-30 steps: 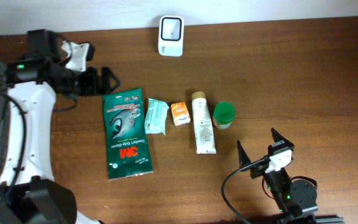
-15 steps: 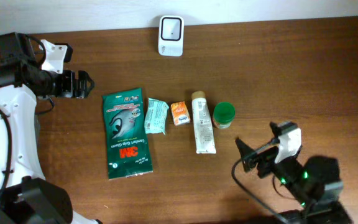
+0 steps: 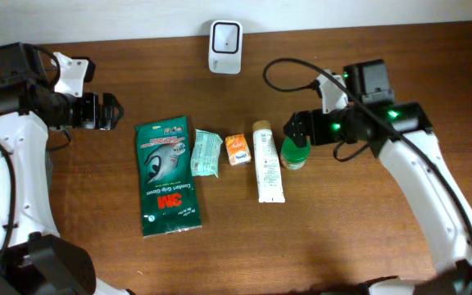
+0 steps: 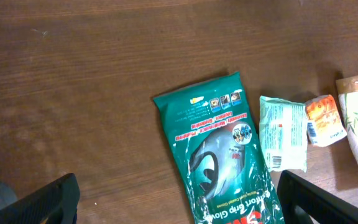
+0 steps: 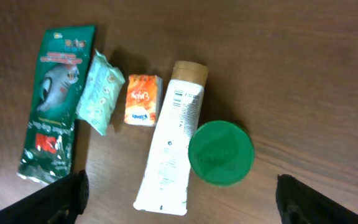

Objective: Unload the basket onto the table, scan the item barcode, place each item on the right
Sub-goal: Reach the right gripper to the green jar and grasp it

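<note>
Dark brown wooden worktop (image 3: 220, 262): visible grain, smooth, semi-matt w/ a soft sheen. Green plastic-film glove pouch (image 3: 166, 176): glossy, crinkled, catches glare. Pale mint film packet (image 3: 206, 153): thin plastic, wrinkled, slight shine. Small orange packet (image 3: 238, 149): glossy wrap. White plastic tube (image 3: 267, 168): smooth, satin; its tan cap looks matt. Round green plastic lid (image 3: 295, 154): smooth, matt. White plastic scanner (image 3: 225, 47) at the worktop's far edge: hard smooth shell, dark shiny window. White arm shell (image 3: 31, 164) nr the left edge: smooth plastic.
</note>
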Action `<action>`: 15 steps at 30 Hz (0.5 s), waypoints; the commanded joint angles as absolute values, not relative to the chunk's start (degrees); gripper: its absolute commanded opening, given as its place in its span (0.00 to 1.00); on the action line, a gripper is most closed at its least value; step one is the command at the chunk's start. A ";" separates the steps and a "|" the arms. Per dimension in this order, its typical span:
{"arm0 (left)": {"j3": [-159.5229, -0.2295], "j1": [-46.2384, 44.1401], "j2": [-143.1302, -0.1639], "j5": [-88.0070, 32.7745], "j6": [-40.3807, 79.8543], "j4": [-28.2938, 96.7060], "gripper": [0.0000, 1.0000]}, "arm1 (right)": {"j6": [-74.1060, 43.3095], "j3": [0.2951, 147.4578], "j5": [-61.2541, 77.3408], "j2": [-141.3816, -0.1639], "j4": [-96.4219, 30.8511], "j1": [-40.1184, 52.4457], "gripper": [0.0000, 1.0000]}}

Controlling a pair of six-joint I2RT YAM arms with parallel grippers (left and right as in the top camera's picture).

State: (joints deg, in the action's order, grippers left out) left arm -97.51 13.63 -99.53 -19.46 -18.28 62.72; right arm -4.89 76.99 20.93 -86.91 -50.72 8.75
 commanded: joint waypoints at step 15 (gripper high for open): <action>-98.30 13.74 -98.65 -19.66 -19.16 62.63 0.99 | -40.97 78.02 3.79 -103.13 -49.89 14.72 0.76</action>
State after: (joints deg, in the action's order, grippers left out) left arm -97.51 13.63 -99.53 -19.44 -18.28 62.74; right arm -39.88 77.14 5.50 -103.15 -49.78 14.63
